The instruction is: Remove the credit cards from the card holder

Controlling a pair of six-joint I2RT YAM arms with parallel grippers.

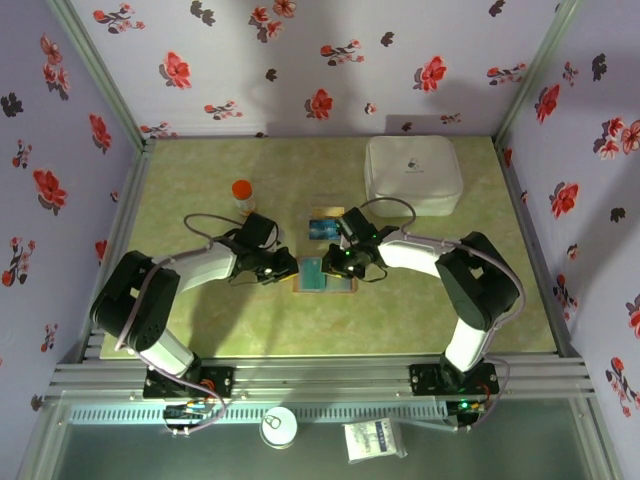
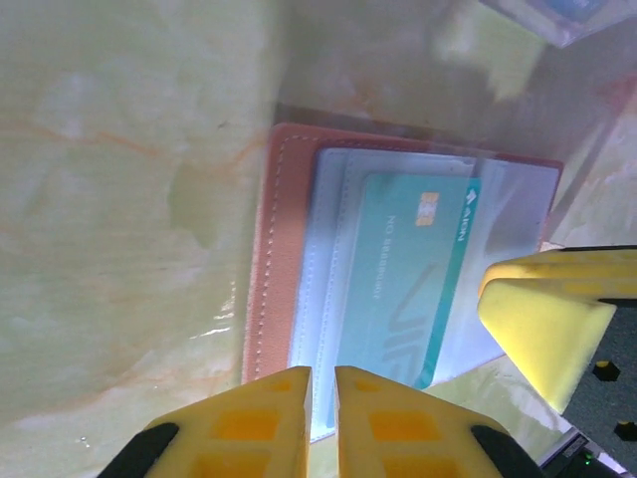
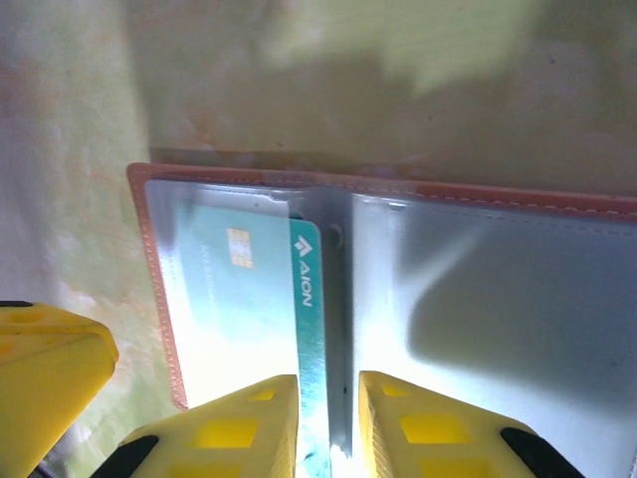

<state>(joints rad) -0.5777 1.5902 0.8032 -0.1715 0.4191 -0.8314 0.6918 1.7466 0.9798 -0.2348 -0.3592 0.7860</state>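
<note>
The tan card holder point(image 1: 345, 286) lies open and flat at the table's middle. A teal credit card point(image 2: 398, 279) with a chip sits in its left clear pocket point(image 3: 249, 299), its darker banded edge poking out toward the centre fold. A blue card point(image 1: 322, 228) lies in a clear plastic case just beyond the holder. My left gripper point(image 2: 322, 373) is slightly open, its tips at the pocket's outer edge beside the tan rim point(image 2: 274, 259); whether it pinches the rim is unclear. My right gripper point(image 3: 328, 383) stands a narrow gap apart, tips straddling the card's band and the fold. Both grippers meet over the holder point(image 1: 318, 264).
A big white rounded box point(image 1: 413, 175) stands at the back right. A small bottle with an orange cap point(image 1: 243, 195) is at the back left. Flowered walls close in three sides. The right gripper's yellow finger point(image 2: 542, 319) crowds the left wrist view.
</note>
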